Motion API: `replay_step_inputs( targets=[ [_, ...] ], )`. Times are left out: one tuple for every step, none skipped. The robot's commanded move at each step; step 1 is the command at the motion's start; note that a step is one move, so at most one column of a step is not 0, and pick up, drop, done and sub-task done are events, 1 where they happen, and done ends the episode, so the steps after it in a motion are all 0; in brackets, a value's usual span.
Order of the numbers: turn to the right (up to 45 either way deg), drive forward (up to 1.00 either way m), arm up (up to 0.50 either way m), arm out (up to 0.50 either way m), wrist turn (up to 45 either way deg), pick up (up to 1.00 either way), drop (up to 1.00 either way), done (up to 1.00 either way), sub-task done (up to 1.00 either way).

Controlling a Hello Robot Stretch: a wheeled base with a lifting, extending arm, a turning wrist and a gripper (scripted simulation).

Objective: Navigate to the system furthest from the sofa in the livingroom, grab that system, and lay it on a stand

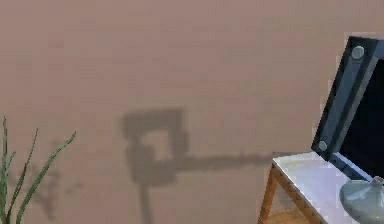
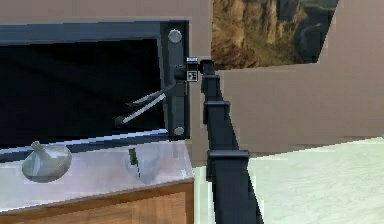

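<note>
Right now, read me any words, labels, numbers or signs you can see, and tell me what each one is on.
None can be read. The television frame and the wall picture bear no print. The two white squares at the end of the arm carry black marks, not letters.

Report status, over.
Gripper shows against the television screen; can't tell if it holds anything. Small dark object upright on the stand. Television close behind the fingers.
</note>
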Motion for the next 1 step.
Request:
replay_step_inputs(
  targets=[
    [0.0,0.0,0.06,0.0,0.0,0.0,0.0,0.0,0.0]
  ],
)
